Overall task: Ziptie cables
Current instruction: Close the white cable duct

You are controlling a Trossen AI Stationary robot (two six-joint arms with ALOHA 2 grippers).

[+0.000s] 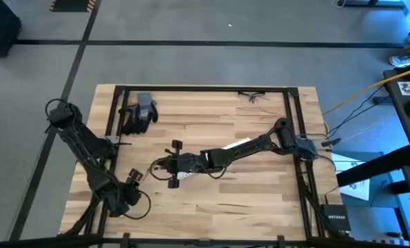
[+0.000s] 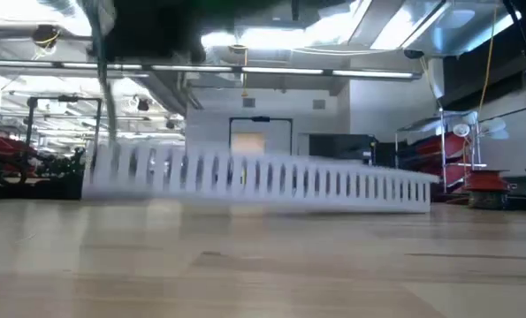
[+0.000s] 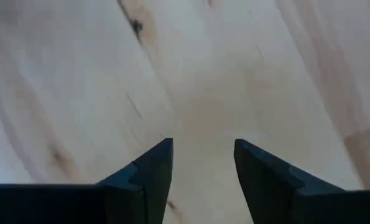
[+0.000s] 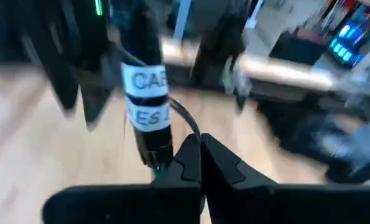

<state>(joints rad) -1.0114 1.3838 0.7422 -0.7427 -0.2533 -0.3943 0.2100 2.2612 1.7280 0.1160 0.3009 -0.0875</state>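
The cables (image 4: 188, 122) are showing as a thin dark strand near the middle of the table (image 1: 260, 193), curving down into the tips of the right gripper (image 4: 201, 144). In the high view the same strand (image 1: 156, 164) is looping just off that gripper's end.

Nearest the front edge, the left gripper (image 1: 132, 177) is hanging over the table's left part. In its wrist view its two fingers (image 3: 152, 171) are standing clearly apart over bare wood, gripping nothing.

A little farther in, the right arm is reaching from the table's right side across to the centre, with the right gripper (image 1: 159, 167) pointing toward the left arm and sitting near the left gripper but apart from it. Its fingers (image 4: 227, 163) are pressing together with no gap between them, and the thin strand is meeting them right at the seam, so they are seemingly pinching it. Just beyond the tips, a thicker black cord with a white label (image 4: 146, 96) is standing upright; the rest of that view is smearing too much to read.

Under the right forearm, a white slotted strip (image 1: 240, 142) is lying at a slant. The low view is showing it as a long slotted band (image 2: 271, 181) stretching across the wood.

Farther back on the left, a pair of dark gloves (image 1: 140, 114) is resting by the frame. At the far edge, a small tangle of thin dark wire (image 1: 253, 95) is lying well apart from both grippers.
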